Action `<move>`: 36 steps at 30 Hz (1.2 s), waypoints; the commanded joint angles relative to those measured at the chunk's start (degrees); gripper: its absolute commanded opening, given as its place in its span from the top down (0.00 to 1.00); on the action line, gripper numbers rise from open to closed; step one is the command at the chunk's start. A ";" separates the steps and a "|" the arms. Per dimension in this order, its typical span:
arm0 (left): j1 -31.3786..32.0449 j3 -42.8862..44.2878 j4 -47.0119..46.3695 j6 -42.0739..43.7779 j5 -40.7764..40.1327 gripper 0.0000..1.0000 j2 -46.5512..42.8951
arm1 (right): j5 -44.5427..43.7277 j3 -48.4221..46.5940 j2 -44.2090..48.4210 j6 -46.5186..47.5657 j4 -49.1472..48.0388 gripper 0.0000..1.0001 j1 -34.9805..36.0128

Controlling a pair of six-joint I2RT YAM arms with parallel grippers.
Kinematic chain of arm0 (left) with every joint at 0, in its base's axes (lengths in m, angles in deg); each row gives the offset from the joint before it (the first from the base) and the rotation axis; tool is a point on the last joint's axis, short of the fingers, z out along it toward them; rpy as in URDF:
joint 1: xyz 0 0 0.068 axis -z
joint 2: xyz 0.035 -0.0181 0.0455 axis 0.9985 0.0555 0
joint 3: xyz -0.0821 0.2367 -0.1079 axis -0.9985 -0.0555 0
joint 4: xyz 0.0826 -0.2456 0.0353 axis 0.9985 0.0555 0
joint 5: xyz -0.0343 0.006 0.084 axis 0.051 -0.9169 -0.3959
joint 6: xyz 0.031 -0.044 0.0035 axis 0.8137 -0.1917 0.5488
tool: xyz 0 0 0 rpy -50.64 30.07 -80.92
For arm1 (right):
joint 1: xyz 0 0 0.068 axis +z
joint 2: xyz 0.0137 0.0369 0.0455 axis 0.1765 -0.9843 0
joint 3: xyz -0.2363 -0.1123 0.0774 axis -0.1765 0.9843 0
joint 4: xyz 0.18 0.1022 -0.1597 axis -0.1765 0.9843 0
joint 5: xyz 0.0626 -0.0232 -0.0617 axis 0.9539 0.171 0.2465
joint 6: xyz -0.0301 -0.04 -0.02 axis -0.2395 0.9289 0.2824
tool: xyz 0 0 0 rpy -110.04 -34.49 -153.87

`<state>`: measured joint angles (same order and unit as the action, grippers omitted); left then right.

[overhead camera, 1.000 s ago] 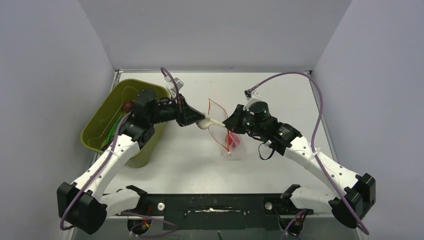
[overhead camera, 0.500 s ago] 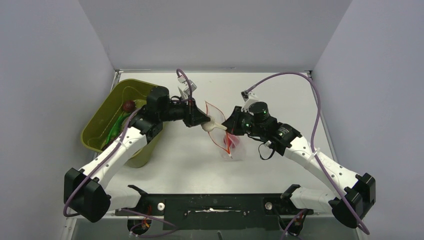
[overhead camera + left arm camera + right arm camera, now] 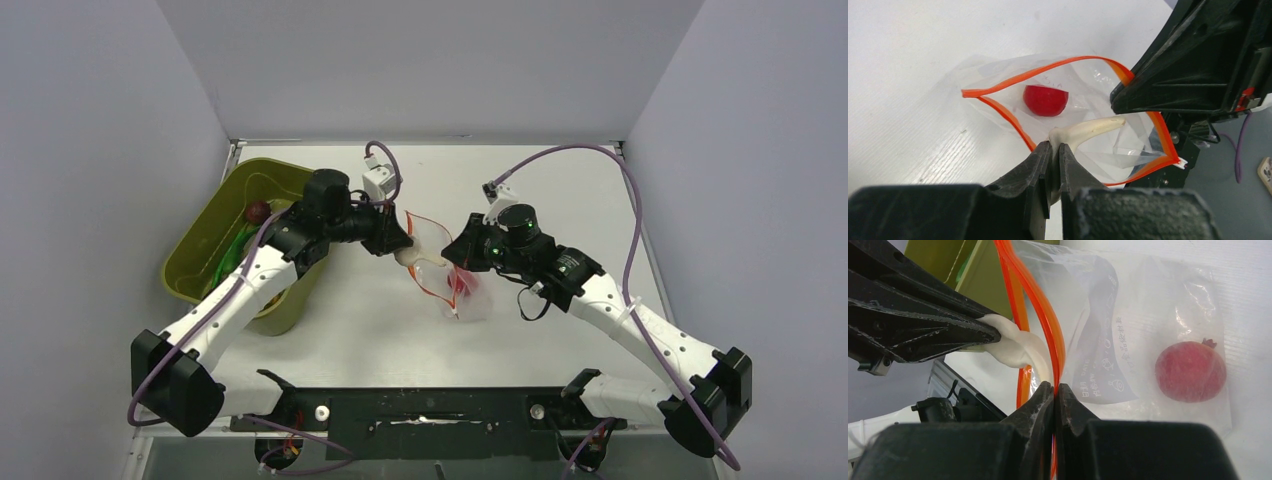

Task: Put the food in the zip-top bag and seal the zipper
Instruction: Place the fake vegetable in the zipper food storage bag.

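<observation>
The clear zip-top bag (image 3: 462, 292) lies mid-table with its orange-red zipper (image 3: 998, 86) mouth held open. A red round fruit (image 3: 1045, 99) sits inside it, also seen in the right wrist view (image 3: 1190, 371). My left gripper (image 3: 1055, 146) is shut on a cream-white long toy food piece (image 3: 1088, 131), whose tip pokes into the bag's mouth. My right gripper (image 3: 1054, 387) is shut on the zipper (image 3: 1048, 320) edge, holding that side of the mouth up. In the top view the left gripper (image 3: 400, 245) meets the bag from the left, the right gripper (image 3: 458, 255) from the right.
The olive-green tub (image 3: 200, 262) stands at the left with a dark red round piece (image 3: 258, 211) and green pieces (image 3: 232, 255) inside. Its wall also shows in the right wrist view (image 3: 983, 277). White side walls enclose the table.
My left arm has lowered the white piece at the bag, and its tip is now inside the mouth. The right gripper has stayed holding the zipper edge.
</observation>
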<state>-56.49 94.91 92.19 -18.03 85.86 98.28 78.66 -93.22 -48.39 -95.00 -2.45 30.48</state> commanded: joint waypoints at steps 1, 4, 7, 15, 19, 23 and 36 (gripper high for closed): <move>0.34 4.73 4.12 3.66 -3.65 1.00 0.33 | 0.52 -2.20 1.86 0.56 -2.99 1.00 0.58; 1.10 6.02 5.62 3.55 -5.27 1.00 0.46 | 1.99 -1.60 1.34 0.04 -4.27 1.00 0.64; 2.52 7.74 7.95 3.02 -9.89 1.00 1.06 | 2.20 -1.46 0.88 -0.66 -4.75 1.00 0.73; 5.08 13.27 13.80 0.33 -14.67 0.94 4.64 | 2.05 -1.78 -0.65 -1.64 -5.07 1.00 1.23; 6.00 15.18 14.91 -3.04 -14.91 0.89 6.13 | 1.24 -1.27 -0.82 -2.02 -4.95 1.00 1.38; 6.41 15.48 14.57 -5.81 -13.81 0.73 6.58 | 1.17 -1.10 -0.93 -2.14 -4.93 1.00 1.37; 6.41 13.13 10.21 -11.81 -17.59 0.48 1.47 | -2.36 -0.73 0.98 -2.29 -4.29 1.00 1.42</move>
<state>-50.20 107.34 106.00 -27.32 71.21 103.75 78.55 -93.22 -49.48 -96.74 -4.03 31.55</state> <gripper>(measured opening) 0.515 0.031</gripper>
